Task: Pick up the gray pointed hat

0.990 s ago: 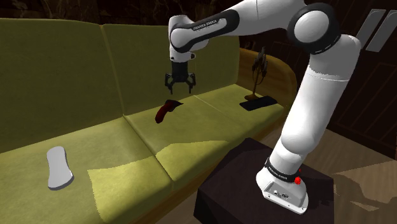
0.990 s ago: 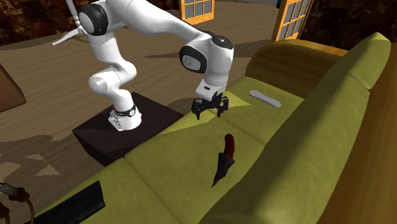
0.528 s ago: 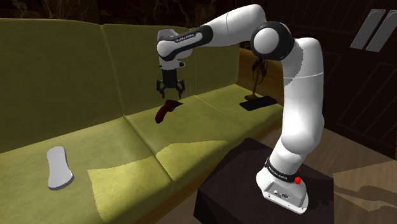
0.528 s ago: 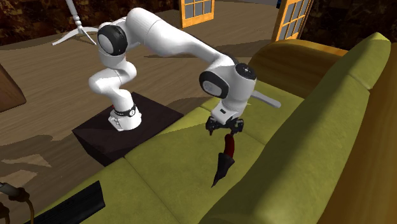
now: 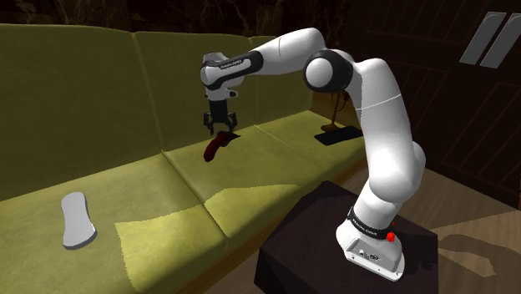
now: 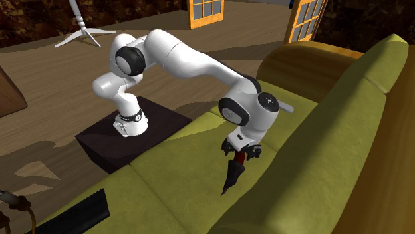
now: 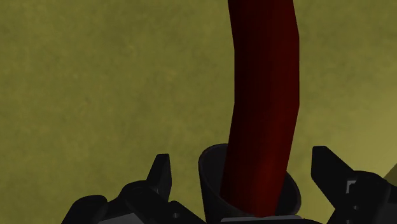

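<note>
**Hovering over the pointed hat, fingers spread**

Shoulder view: we see the gripper (image 5: 221, 127) covering the upper end of the pointed hat (image 5: 214, 149), which lies on the middle seat cushion of the olive sofa (image 5: 100, 100). We cannot tell from here whether the fingertips touch it. Since half a second ago the hand has dropped closer to the hat and the elbow has folded lower. The arm reaches up from its stand (image 5: 309, 225) and over the seat, with the wrist pointing down.

Second exterior view: the gripper (image 6: 241, 154) now hides the end of the red thing in the pointed hat (image 6: 229, 179), which lay bare before. The dark tip sticks out beneath the gripper, near the backrest.

Wrist view: the pointed hat (image 7: 264, 108), dark grey with a dark red curved thing sticking out of it, is cut off between the fingers (image 7: 160, 177). They stand apart on either side of it, not touching it.
</note>
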Action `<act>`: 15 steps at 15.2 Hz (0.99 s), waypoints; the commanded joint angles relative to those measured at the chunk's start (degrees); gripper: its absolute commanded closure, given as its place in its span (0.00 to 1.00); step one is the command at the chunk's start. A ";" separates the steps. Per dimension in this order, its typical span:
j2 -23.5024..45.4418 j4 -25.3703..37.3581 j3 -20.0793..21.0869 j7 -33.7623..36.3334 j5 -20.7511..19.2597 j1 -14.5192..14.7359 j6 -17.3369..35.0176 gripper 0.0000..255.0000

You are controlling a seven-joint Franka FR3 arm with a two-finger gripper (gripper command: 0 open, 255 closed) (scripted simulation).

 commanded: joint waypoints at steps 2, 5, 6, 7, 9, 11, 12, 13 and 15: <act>1.16 -0.37 -0.07 0.06 -0.04 0.03 1.52 0.00; 1.97 -1.04 -0.11 0.02 -0.09 0.05 3.01 0.00; 1.98 -1.04 -0.11 0.02 -0.09 0.05 3.01 0.00; 1.98 -0.97 -0.10 0.06 -0.09 0.08 2.94 1.00; 1.99 -0.93 -0.11 0.06 -0.09 0.07 2.91 1.00; 1.99 -0.93 -0.10 0.06 -0.09 0.08 2.91 1.00; 1.99 -0.91 -0.11 0.06 -0.09 0.08 2.90 1.00; 1.98 -0.93 -0.11 0.06 -0.09 0.07 2.91 1.00; 1.98 -0.94 -0.11 0.06 -0.09 0.07 2.91 1.00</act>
